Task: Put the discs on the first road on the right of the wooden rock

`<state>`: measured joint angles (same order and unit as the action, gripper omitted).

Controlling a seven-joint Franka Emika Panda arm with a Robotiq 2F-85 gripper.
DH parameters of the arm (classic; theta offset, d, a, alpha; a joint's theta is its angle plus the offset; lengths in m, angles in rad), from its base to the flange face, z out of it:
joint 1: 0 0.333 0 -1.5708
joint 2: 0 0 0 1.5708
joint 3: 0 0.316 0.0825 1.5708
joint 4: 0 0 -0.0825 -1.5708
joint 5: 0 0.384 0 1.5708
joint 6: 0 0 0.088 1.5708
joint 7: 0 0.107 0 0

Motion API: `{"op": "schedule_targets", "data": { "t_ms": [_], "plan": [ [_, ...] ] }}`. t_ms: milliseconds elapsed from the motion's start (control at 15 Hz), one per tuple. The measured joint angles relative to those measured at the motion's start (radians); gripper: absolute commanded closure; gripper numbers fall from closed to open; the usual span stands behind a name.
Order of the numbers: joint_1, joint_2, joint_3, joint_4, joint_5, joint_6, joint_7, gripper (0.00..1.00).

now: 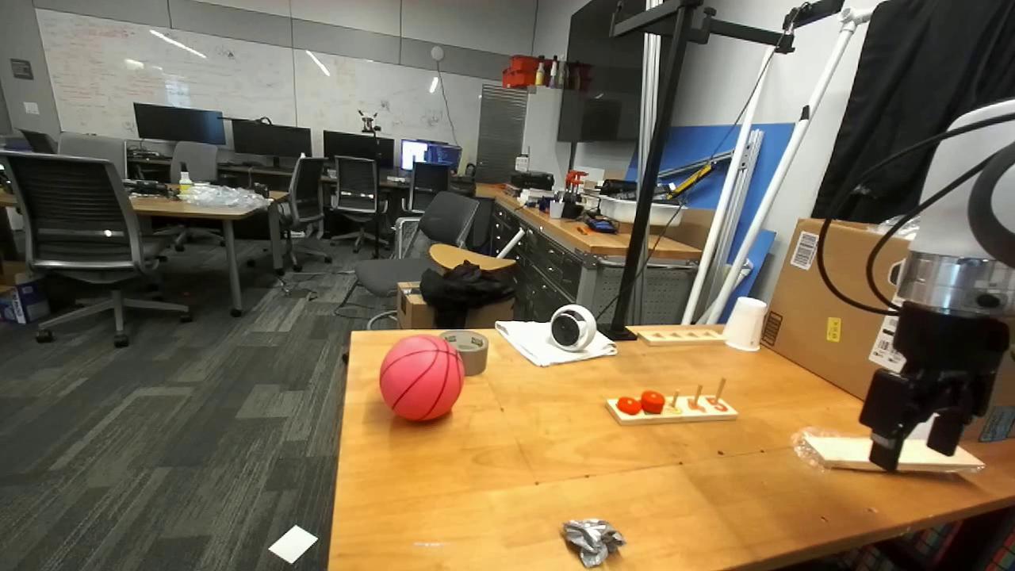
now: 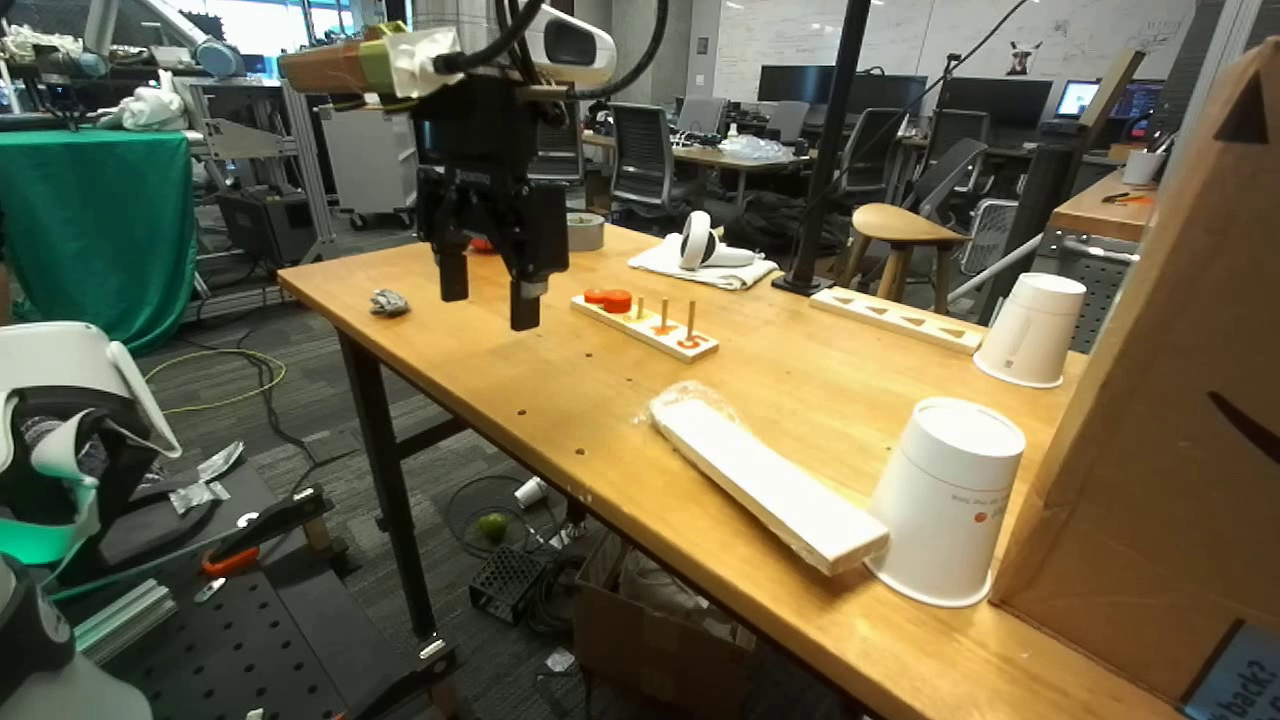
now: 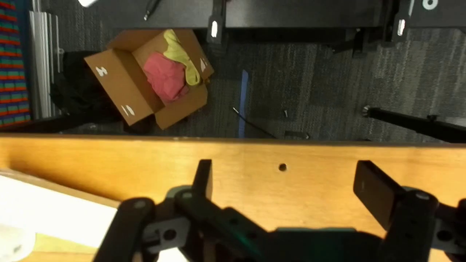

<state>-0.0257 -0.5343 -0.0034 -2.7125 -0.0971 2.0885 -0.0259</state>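
A wooden peg board (image 1: 674,418) lies on the table; an exterior view also shows the board (image 2: 650,337). Red discs (image 1: 653,402) sit at one end, in two spots side by side; the discs (image 2: 617,301) also show in an exterior view. Three bare upright rods stand on the rest of the board, with the tallest rod (image 1: 720,389) at the far end from the discs. My gripper (image 1: 914,454) is open and empty above the table, well apart from the board. The wrist view shows only bare wood between the open fingers of the gripper (image 3: 284,173); board and discs are out of that view.
A plastic-wrapped pale block (image 2: 770,485) and a white cup (image 2: 948,505) stand by a cardboard box (image 1: 840,305). A pink ball (image 1: 422,377), tape roll (image 1: 469,353), white cloth (image 1: 527,342), black pole (image 1: 644,198) and crumpled foil (image 1: 593,542) are around the table.
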Motion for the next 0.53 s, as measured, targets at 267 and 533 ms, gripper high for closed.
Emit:
{"op": "schedule_targets", "data": {
  "t_ms": [267, 533],
  "plan": [
    [0.102, 0.050, 0.007, 0.040, 0.088, 0.175, -0.041, 0.00],
    [0.185, 0.151, -0.001, 0.109, 0.172, 0.332, -0.189, 0.00]
  ]
}}
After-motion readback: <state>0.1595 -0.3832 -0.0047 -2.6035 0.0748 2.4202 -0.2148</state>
